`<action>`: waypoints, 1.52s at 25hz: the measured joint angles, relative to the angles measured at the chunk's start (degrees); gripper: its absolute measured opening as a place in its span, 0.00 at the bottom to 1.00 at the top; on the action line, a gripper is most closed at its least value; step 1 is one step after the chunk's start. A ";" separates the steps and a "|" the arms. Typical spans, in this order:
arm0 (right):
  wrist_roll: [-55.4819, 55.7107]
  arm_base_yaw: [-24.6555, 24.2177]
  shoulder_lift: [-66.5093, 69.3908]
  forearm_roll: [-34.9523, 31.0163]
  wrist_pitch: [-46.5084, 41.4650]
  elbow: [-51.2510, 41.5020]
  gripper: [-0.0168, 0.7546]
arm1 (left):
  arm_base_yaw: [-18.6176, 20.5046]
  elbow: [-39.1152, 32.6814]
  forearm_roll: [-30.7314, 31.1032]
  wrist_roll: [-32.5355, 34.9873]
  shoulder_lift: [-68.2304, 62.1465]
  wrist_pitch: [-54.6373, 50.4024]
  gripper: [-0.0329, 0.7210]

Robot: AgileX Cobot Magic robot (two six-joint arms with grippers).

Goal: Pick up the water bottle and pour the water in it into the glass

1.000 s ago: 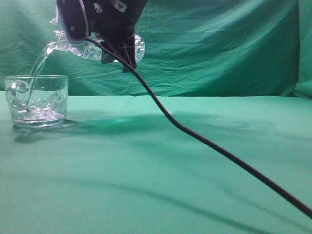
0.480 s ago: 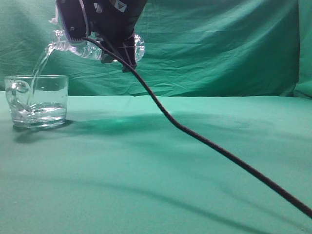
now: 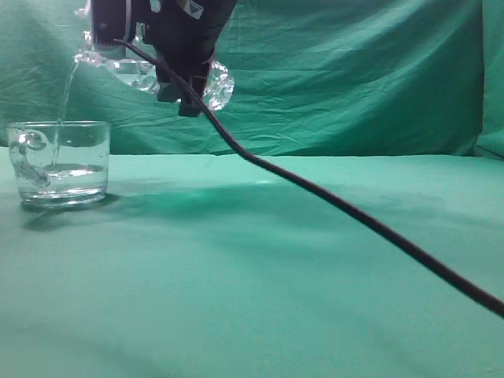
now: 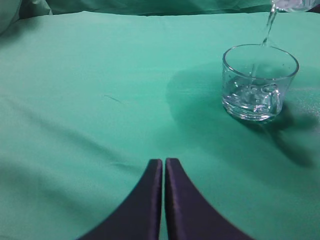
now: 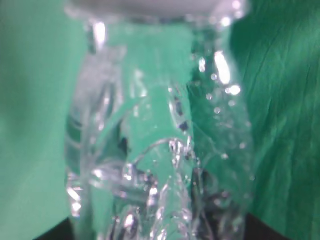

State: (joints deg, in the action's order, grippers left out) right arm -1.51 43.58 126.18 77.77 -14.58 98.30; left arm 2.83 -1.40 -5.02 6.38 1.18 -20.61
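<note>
My right gripper (image 3: 169,47) is shut on the water bottle (image 3: 216,83), which lies tipped on its side high at the upper left, its neck (image 3: 88,55) pointing left. A thin stream of water (image 3: 64,93) falls from the neck into the glass (image 3: 59,161), a clear mug on the green cloth with water in its lower part. The bottle fills the right wrist view (image 5: 160,150), wet inside. The glass also shows in the left wrist view (image 4: 259,82), with the stream (image 4: 269,27) above it. My left gripper (image 4: 164,165) is shut and empty, well to the left of the glass.
A black cable (image 3: 339,209) hangs from the right arm and runs down across the cloth to the lower right. A green cloth (image 3: 260,268) covers the table and a green curtain (image 3: 354,71) hangs behind.
The bottle has tilted back toward upright. The stream has thinned. The water in the glass has calmed and stands higher. The cable has shifted.
</note>
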 joint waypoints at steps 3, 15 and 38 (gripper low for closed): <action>11.78 0.00 0.00 -1.74 1.59 0.00 0.39 | 0.00 0.00 0.00 0.00 0.00 0.00 0.04; 51.08 -1.13 -10.14 -20.79 -4.33 -2.12 0.39 | 0.00 0.00 0.00 0.00 0.00 0.00 0.04; 37.62 -37.22 -33.59 -18.53 57.52 -55.87 0.39 | 0.00 0.00 0.00 0.00 0.00 0.00 0.04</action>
State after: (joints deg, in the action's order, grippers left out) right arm 36.11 6.37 92.60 59.24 42.95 42.43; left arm 2.83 -1.40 -5.02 6.38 1.18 -20.61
